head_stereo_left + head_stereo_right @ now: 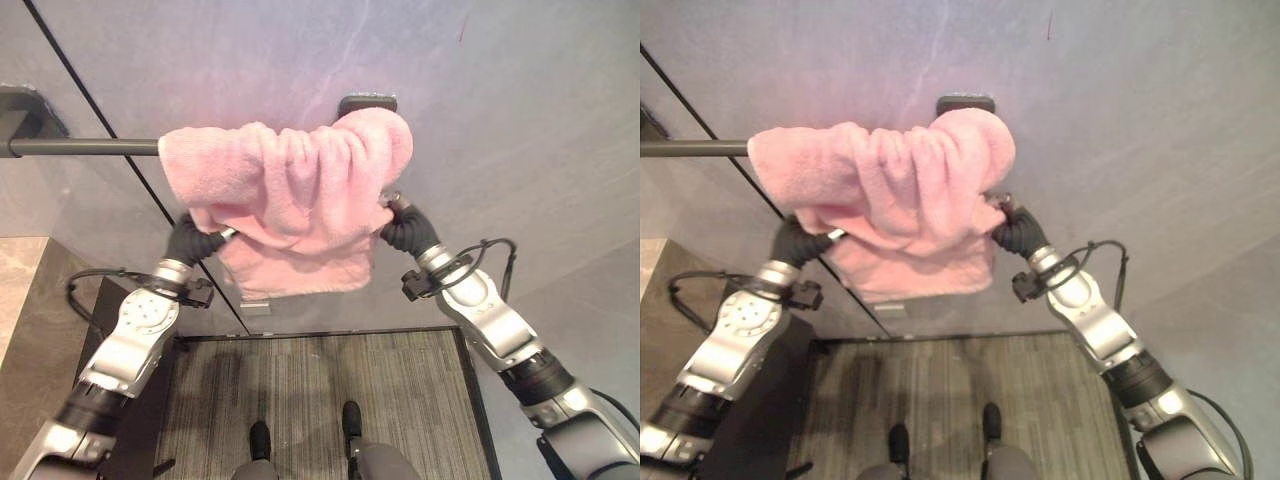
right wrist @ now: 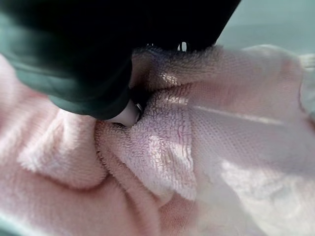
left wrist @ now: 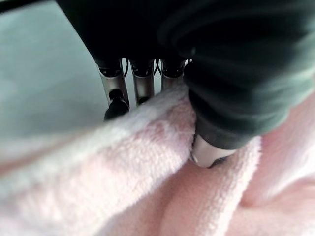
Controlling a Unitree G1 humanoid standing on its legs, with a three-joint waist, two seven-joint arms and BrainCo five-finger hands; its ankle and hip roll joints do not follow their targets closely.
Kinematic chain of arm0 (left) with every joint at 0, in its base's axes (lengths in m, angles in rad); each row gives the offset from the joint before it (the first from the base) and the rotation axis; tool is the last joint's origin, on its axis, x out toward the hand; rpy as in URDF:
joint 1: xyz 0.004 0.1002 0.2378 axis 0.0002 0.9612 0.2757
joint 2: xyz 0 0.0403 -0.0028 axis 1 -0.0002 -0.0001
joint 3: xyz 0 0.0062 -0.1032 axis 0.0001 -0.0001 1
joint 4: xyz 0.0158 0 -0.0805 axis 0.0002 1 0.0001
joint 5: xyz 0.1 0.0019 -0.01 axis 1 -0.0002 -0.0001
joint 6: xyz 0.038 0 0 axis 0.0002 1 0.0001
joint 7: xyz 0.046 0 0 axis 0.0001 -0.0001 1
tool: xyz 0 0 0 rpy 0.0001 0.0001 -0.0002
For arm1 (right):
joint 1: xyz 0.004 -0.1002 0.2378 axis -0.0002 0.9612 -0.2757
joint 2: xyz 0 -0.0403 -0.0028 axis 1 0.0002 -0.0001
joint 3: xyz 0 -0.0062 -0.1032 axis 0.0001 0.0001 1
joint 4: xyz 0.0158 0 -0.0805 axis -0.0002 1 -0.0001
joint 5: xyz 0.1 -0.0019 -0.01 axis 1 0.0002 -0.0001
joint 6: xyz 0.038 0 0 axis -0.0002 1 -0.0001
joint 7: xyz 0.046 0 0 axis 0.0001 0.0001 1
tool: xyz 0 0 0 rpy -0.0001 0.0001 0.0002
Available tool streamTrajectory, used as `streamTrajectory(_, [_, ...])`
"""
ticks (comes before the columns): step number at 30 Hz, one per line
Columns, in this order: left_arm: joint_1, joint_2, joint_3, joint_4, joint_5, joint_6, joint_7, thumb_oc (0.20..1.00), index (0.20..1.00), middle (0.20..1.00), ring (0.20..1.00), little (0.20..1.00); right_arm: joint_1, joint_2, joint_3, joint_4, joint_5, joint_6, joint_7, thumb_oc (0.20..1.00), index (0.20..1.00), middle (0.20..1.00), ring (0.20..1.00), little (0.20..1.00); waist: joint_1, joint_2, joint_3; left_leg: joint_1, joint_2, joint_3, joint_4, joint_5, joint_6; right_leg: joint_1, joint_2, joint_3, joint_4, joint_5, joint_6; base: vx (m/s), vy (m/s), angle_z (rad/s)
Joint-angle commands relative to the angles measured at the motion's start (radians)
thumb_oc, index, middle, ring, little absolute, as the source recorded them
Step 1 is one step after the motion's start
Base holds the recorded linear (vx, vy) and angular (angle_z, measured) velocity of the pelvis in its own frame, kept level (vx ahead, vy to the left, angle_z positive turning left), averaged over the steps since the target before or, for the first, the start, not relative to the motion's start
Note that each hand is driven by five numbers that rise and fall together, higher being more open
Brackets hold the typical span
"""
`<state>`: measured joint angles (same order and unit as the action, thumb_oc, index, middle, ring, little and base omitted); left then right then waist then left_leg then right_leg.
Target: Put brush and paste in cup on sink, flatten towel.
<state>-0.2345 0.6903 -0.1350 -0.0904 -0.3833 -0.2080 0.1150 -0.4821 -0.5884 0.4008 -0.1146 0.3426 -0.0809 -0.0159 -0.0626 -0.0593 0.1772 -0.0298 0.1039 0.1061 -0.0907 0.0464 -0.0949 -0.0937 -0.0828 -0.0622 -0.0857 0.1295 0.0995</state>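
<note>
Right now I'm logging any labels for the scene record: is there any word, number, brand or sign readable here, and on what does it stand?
None: no readable text in any view.
The pink towel bunched on the dark towel bar shows no tag or print.
The grey wall carries no sign.
The left robot hand and right robot hand, both in the towel, show no markings.

No readable text, label, number or sign anywhere. Pink towel [image 1: 290, 195]: plain, no tag visible. Grey wall [image 1: 500, 120]: bare; small reddish mark near top, possibly scratch, not lettering. Small pale plate on wall below towel [image 1: 256, 307]: too small to tell if printed.
</note>
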Motion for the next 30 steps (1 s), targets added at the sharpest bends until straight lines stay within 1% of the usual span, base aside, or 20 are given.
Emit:
streamTrajectory(1, [-0.003,-0.035,0.008,0.01,-0.015,-0.063,0.046,0.2,0.2,0.2,0.2,0.2,-0.001,0.016,-0.007,-0.021,-0.002,-0.068,0.004,0.2,0.2,0.2,0.2,0.2,0.009,-0.009,-0.076,-0.009,0.004,0.039,0.003,0.002,-0.015,0.052,-0.078,0.002,0.002,-0.029,0.099,0.0,0.0,0.0])
streamTrajectory(3, [0.025,-0.053,0.01,0.026,0.002,-0.057,0.048,0.2,0.2,0.2,0.2,0.2,0.002,0.033,0.012,-0.01,-0.012,-0.062,0.016,0.2,0.2,0.2,0.2,0.2,0.014,-0.011,-0.074,-0.012,0.004,0.039,0.003,0.003,-0.015,0.051,-0.078,-0.001,-0.001,-0.028,0.099,-0.02,0.001,0.0])
streamTrajectory(4, [0.029,-0.069,-0.002,0.065,0.02,-0.046,0.057,0.2,0.2,0.2,0.2,0.2,-0.001,0.06,0.041,0.034,-0.018,-0.045,0.011,0.2,0.2,0.2,0.2,0.2,0.02,-0.013,-0.071,-0.016,0.004,0.039,0.003,0.004,-0.014,0.05,-0.079,-0.003,-0.001,-0.027,0.098,-0.05,0.002,-0.02])
streamTrajectory(8, [0.037,-0.099,-0.036,0.176,0.047,-0.021,0.064,0.2,0.2,0.2,0.2,0.2,-0.004,0.141,0.119,0.152,0.054,-0.01,0.026,0.2,0.2,0.2,0.2,0.2,0.039,-0.017,-0.068,-0.019,0.003,0.034,0.003,0.007,-0.013,0.053,-0.082,-0.011,-0.002,-0.026,0.096,-0.02,0.001,-0.01])
streamTrajectory(9, [0.037,-0.11,-0.043,0.204,0.044,-0.015,0.069,0.2,0.2,0.2,0.2,0.2,-0.014,0.154,0.136,0.185,0.049,0.001,0.022,0.2,0.2,0.2,0.2,0.2,0.043,-0.018,-0.069,-0.02,0.002,0.033,0.003,0.007,-0.013,0.054,-0.083,-0.013,-0.002,-0.027,0.096,-0.01,0.001,0.03])
streamTrajectory(10, [0.035,-0.118,-0.047,0.233,0.04,-0.012,0.072,0.2,0.2,0.2,0.2,0.2,-0.037,0.153,0.15,0.198,0.001,0.012,0.019,0.2,0.2,0.2,0.2,0.2,0.047,-0.019,-0.069,-0.02,0.001,0.031,0.003,0.006,-0.013,0.056,-0.083,-0.016,-0.002,-0.027,0.095,-0.01,0.004,0.05])
streamTrajectory(13, [0.026,-0.126,-0.051,0.25,0.049,-0.014,0.086,0.2,0.2,0.2,0.2,0.2,-0.063,0.17,0.157,0.194,0.021,0.01,0.007,0.2,0.2,0.2,0.2,0.2,0.054,-0.022,-0.07,-0.02,-0.001,0.029,0.003,0.006,-0.013,0.06,-0.085,-0.017,-0.002,-0.026,0.095,-0.01,0.007,0.06])
streamTrajectory(17, [0.023,-0.113,-0.01,0.199,0.028,-0.031,0.101,0.2,0.2,0.2,0.2,0.2,-0.123,0.157,0.128,0.123,0.015,-0.014,-0.011,0.2,0.2,0.2,0.2,0.2,0.059,-0.028,-0.079,-0.019,-0.002,0.026,0.003,0.005,-0.013,0.064,-0.087,-0.019,-0.002,-0.026,0.095,0.0,0.003,0.04])
streamTrajectory(18, [0.016,-0.1,0.018,0.152,0.023,-0.041,0.116,0.2,0.2,0.2,0.2,0.2,-0.151,0.148,0.109,0.072,0.019,-0.029,-0.023,0.2,0.2,0.2,0.2,0.2,0.06,-0.031,-0.082,-0.018,-0.002,0.025,0.003,0.004,-0.014,0.066,-0.087,-0.023,-0.002,-0.026,0.095,0.02,0.012,0.05])
streamTrajectory(23, [-0.005,-0.09,0.084,-0.002,-0.019,-0.08,0.137,0.2,0.2,0.2,0.2,0.2,-0.206,0.13,0.071,-0.06,0.039,-0.065,-0.036,0.2,0.2,0.2,0.2,0.2,0.059,-0.039,-0.091,-0.015,0.0,0.025,0.003,0.002,-0.016,0.07,-0.088,-0.024,-0.002,-0.026,0.097,0.01,0.004,0.03])
streamTrajectory(24, [-0.002,-0.09,0.087,-0.006,-0.02,-0.078,0.136,0.2,0.2,0.2,0.2,0.2,-0.205,0.13,0.071,-0.063,0.039,-0.063,-0.036,0.2,0.2,0.2,0.2,0.2,0.058,-0.039,-0.091,-0.015,-0.001,0.026,0.003,0.001,-0.016,0.071,-0.088,-0.024,-0.002,-0.026,0.097,0.0,0.0,0.0])
streamTrajectory(25, [-0.005,-0.088,0.109,-0.059,-0.03,-0.094,0.142,0.2,0.2,0.2,0.2,0.2,-0.215,0.129,0.074,-0.098,0.053,-0.071,-0.032,0.2,0.2,0.2,0.2,0.2,0.058,-0.043,-0.093,-0.015,0.0,0.026,0.003,0.001,-0.016,0.071,-0.088,-0.022,-0.002,-0.027,0.097,0.0,0.0,0.0])
streamTrajectory(26, [-0.003,-0.088,0.111,-0.061,-0.03,-0.092,0.142,0.2,0.2,0.2,0.2,0.2,-0.215,0.129,0.075,-0.099,0.054,-0.07,-0.032,0.2,0.2,0.2,0.2,0.2,0.058,-0.043,-0.093,-0.015,0.0,0.026,0.003,0.001,-0.016,0.071,-0.088,-0.022,-0.002,-0.027,0.097,0.0,0.0,0.0])
streamTrajectory(27, [0.004,-0.087,0.137,-0.101,-0.038,-0.105,0.152,0.2,0.2,0.2,0.2,0.2,-0.228,0.123,0.083,-0.134,0.079,-0.077,-0.023,0.2,0.2,0.2,0.2,0.2,0.059,-0.047,-0.092,-0.015,0.0,0.026,0.003,0.001,-0.016,0.07,-0.088,-0.021,-0.002,-0.027,0.097,0.0,0.0,0.0])
streamTrajectory(30, [0.025,-0.086,0.176,-0.142,-0.034,-0.114,0.17,0.2,0.2,0.2,0.2,0.2,-0.248,0.114,0.105,-0.147,0.094,-0.07,-0.014,0.2,0.2,0.2,0.2,0.2,0.062,-0.05,-0.089,-0.015,0.0,0.027,0.003,0.001,-0.017,0.067,-0.089,-0.021,-0.001,-0.025,0.097,0.0,0.0,0.0])
